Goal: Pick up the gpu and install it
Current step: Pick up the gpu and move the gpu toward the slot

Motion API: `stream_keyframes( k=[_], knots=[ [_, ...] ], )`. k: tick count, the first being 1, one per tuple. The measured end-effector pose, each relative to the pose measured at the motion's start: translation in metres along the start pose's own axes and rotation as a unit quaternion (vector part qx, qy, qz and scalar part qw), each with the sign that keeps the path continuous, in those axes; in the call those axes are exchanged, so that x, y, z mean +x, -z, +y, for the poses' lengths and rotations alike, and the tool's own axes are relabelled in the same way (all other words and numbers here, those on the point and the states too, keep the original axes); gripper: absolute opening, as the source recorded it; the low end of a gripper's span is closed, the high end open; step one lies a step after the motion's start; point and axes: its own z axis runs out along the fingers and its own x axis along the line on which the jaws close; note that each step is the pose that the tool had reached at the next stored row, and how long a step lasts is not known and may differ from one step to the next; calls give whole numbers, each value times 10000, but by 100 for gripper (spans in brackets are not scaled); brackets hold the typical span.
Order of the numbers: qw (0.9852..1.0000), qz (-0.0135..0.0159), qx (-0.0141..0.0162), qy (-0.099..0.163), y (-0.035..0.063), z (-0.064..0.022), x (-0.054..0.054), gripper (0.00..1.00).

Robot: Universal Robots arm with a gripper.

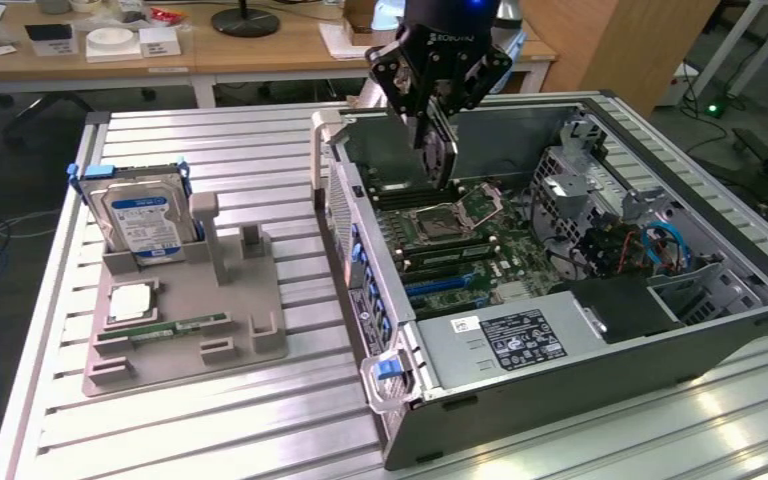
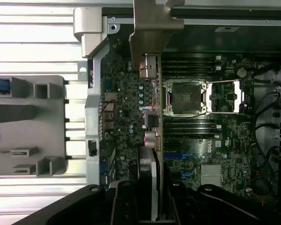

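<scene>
One slatted metal table (image 1: 197, 140) carries everything. Toward the exterior view's right, an open computer case (image 1: 598, 370) lies on its side on the table, its motherboard (image 1: 491, 250) facing up. Toward the exterior view's left sits a grey holder tray (image 1: 184, 295), with a silver hard drive (image 1: 144, 225) standing upright in a slot at its far end. Over the case, the gripper (image 1: 432, 132) is clenched on the gpu (image 1: 442, 160), which hangs upright and edge-down beside the open processor socket (image 1: 440, 222), its grey bracket end near one case wall. The card's lower edge is still well above the board. A short green memory stick (image 1: 177, 328) stands on edge in the tray.
</scene>
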Motion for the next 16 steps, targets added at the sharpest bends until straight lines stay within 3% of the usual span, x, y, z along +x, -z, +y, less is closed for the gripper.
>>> stream_keyframes(
  k=[16],
  knots=[
    [10000,0,0,1,-9,6,-248,28]
  ],
)
